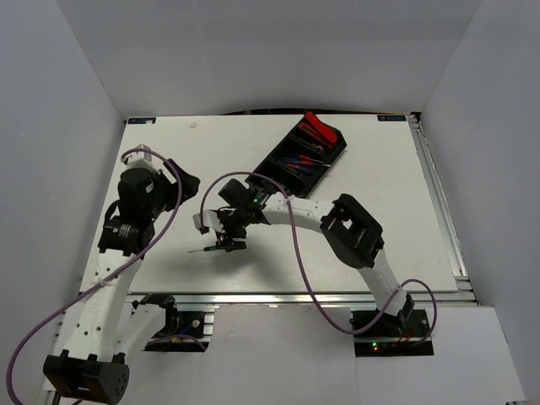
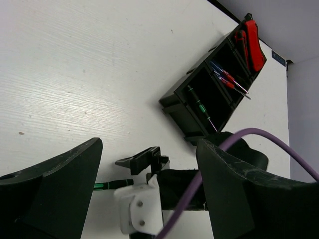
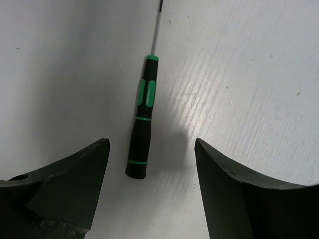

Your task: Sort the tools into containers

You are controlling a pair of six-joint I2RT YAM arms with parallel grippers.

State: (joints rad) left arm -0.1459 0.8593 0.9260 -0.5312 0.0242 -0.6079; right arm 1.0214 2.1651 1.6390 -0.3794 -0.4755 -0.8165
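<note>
A black-green screwdriver (image 3: 142, 124) lies flat on the white table, its handle end between my right gripper's (image 3: 149, 169) open jaws and nearer the left finger. In the top view this gripper (image 1: 226, 239) hangs over the screwdriver (image 1: 208, 250) at front centre. The long black tray (image 1: 331, 157) lies diagonally at the back. Its far compartment holds red-handled tools (image 2: 251, 42), the middle one blue-red screwdrivers (image 2: 227, 79), and the near one a black-green screwdriver (image 2: 199, 105). My left gripper (image 1: 186, 183) is open and empty, held above the table left of the right gripper.
The right arm's purple cable (image 1: 291, 232) loops over the table beside the tray. In the left wrist view the right gripper's white and black body (image 2: 142, 199) sits between my left fingers (image 2: 55, 194). The table's metal rail (image 1: 295, 297) runs along the front.
</note>
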